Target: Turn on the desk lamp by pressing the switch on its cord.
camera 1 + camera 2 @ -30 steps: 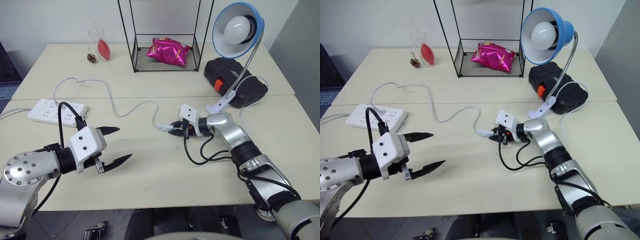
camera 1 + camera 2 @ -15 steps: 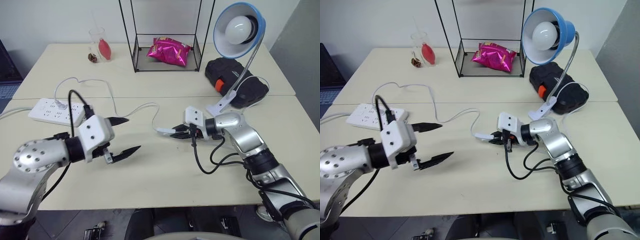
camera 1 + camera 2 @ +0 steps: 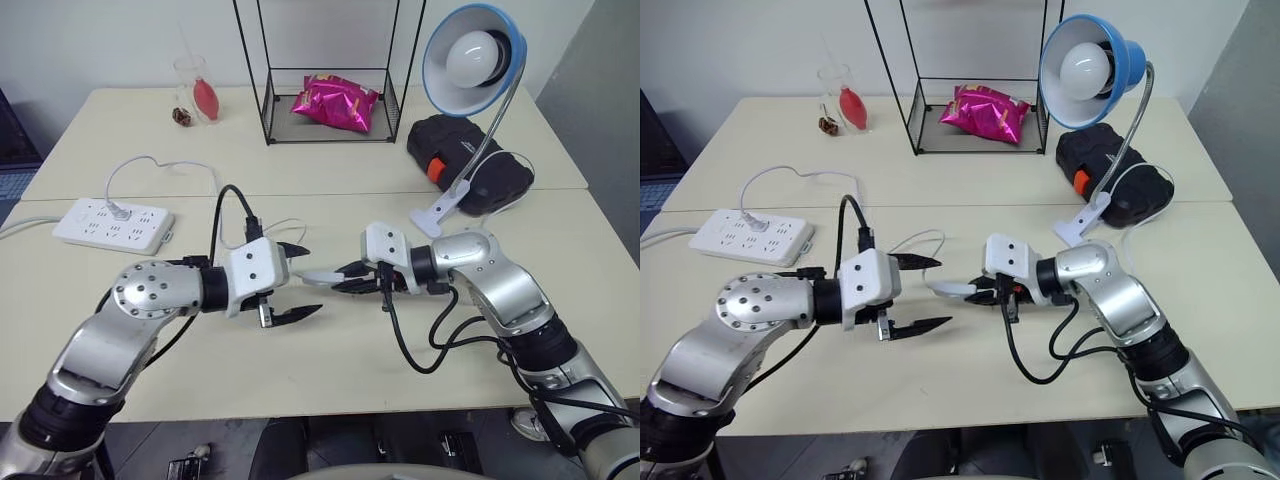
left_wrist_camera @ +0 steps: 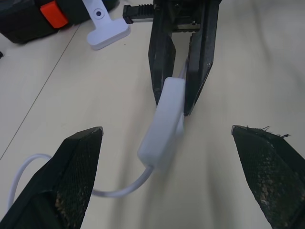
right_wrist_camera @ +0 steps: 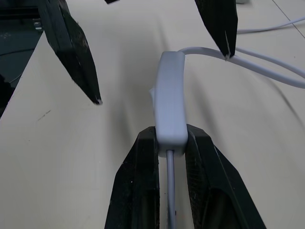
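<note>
Mid-table (image 3: 330, 390), well clear of every edge, the right gripper (image 3: 345, 277) clamps the switch (image 3: 318, 275), lifted since a second ago. The left gripper (image 3: 300, 280), fingers spread, has closed in beside it.

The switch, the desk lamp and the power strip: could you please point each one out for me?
switch (image 5: 170, 107), right wrist view, middle of its white body.
desk lamp (image 3: 468, 57), left eye view, on the bulb.
power strip (image 3: 110, 224), left eye view, top face.

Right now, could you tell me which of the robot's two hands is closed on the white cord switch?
The right hand: it pinches one end of the switch, while the left hand faces it with its fingers spread wide.
</note>
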`<state>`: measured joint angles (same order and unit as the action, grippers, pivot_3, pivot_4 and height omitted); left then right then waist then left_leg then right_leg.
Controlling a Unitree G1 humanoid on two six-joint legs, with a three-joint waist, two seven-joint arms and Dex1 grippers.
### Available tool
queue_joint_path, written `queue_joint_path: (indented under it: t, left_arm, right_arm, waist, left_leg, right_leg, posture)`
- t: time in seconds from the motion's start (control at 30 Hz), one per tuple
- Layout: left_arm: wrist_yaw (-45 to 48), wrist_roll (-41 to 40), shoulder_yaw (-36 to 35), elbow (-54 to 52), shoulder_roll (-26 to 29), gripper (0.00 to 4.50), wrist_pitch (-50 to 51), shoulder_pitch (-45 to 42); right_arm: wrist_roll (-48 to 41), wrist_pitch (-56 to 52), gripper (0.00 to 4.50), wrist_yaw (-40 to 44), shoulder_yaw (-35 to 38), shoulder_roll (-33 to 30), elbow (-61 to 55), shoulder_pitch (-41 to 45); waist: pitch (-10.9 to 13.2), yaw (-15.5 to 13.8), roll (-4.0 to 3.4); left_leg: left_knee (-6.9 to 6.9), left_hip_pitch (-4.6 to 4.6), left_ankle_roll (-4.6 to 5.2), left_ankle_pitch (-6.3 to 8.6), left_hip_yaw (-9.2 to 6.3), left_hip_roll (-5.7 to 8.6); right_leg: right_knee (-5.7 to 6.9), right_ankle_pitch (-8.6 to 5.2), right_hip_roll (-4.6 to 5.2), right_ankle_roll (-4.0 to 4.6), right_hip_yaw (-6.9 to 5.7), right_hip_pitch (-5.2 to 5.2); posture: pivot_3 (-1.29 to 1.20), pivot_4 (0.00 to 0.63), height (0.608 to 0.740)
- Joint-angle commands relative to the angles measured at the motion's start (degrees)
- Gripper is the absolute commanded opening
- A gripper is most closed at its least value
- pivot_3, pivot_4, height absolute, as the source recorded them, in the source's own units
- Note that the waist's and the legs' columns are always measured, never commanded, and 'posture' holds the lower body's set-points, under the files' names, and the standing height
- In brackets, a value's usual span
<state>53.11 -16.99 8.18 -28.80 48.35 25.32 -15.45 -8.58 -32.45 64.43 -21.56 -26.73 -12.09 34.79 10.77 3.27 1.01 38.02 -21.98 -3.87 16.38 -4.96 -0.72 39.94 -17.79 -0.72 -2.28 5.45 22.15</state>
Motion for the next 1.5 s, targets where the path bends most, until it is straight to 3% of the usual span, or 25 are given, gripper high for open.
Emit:
queue_joint_path:
  t: [0.03, 0.3, 0.63, 0.67, 0.97, 1.37, 1.43, 1.5]
  left_arm:
    - [0.22, 2.1, 0.49, 0.64, -0.21, 4.5, -2.33, -0.61]
    - [0.06, 1.43, -0.47, 1.39, -1.63, 4.5, -1.88, -0.72]
    - [0.37, 1.27, -0.7, 1.74, -2.35, 2.69, -1.54, -0.61]
    - [0.29, 1.44, -0.65, 2.0, -2.44, 2.28, -1.61, -0.7]
    - [0.24, 3.26, -0.06, 3.26, -3.0, 0.93, -3.25, -0.59]
    - [0.3, 3.35, -0.52, 3.96, -4.02, 0.82, -4.82, -0.46]
    - [0.92, 3.47, -0.47, 3.9, -3.82, 1.53, -5.62, -0.35]
    - [1.73, 3.49, -0.39, 3.92, -3.46, 1.92, -6.4, -0.42]
  right_arm:
    - [-1.64, -0.27, 0.37, -0.03, 0.4, -0.8, -3.08, -0.18]
    - [-2.39, 0.06, 0.37, 0.32, -0.04, -1.93, -3.43, -0.15]
    - [-2.74, 0.02, 0.37, 0.14, -0.38, -2.0, -3.28, 0.49]
    - [-2.81, -0.06, 0.37, 0.14, -0.34, -1.99, -3.4, 0.52]
    - [-3.65, -0.62, 0.37, 0.02, -0.27, -1.95, -4.11, 0.87]
    - [-4.08, -0.65, 0.37, 0.44, -0.28, -1.75, -4.09, 1.19]
    - [-4.09, -0.61, 0.37, 0.51, -0.27, -1.69, -3.99, 1.22]
    - [-4.09, -0.57, 0.37, 0.54, -0.27, -1.63, -3.87, 1.29]
  waist:
    - [0.0, 0.04, 0.0]
    - [0.0, 0.01, 0.0]
    - [0.0, 0.01, 0.0]
    - [0.0, 0.01, 0.0]
    - [0.0, 0.0, 0.0]
    - [0.0, 0.01, 0.0]
    - [0.0, 0.01, 0.0]
    - [0.0, 0.05, 0.0]
  left_leg:
    - [0.0, 0.0, 0.0, 0.0, 0.0, 0.0]
    - [0.0, -0.01, 0.0, 0.0, -0.02, -0.03]
    - [0.0, -0.01, 0.0, 0.0, -0.02, -0.03]
    - [0.0, -0.01, 0.0, 0.0, -0.02, -0.03]
    - [0.0, -0.01, 0.0, 0.0, -0.01, -0.03]
    - [0.0, -0.01, 0.0, 0.0, -0.02, -0.03]
    - [0.0, -0.01, 0.0, 0.0, -0.02, -0.03]
    - [0.0, -0.01, 0.0, 0.0, -0.02, -0.03]
  right_leg:
    - [0.0, 0.0, -0.01, 0.0, 0.01, 0.0]
    - [0.0, 0.0, 0.0, 0.0, 0.0, 0.01]
    - [0.0, 0.0, 0.0, 0.0, 0.0, 0.01]
    - [0.0, 0.0, 0.0, 0.0, 0.0, 0.01]
    - [-0.01, 0.0, 0.0, 0.0, 0.0, 0.01]
    - [-0.01, 0.0, 0.0, 0.0, 0.01, 0.01]
    - [0.0, 0.0, 0.0, 0.0, 0.01, 0.01]
    - [-0.01, 0.0, 0.0, 0.0, 0.01, 0.01]
  posture:
    - [0.0, 0.15, 0.74]
    - [0.0, 0.15, 0.74]
    - [0.0, 0.15, 0.74]
    - [0.0, 0.15, 0.74]
    - [0.0, 0.15, 0.74]
    - [0.0, 0.15, 0.74]
    - [0.0, 0.15, 0.74]
    - [0.0, 0.15, 0.74]
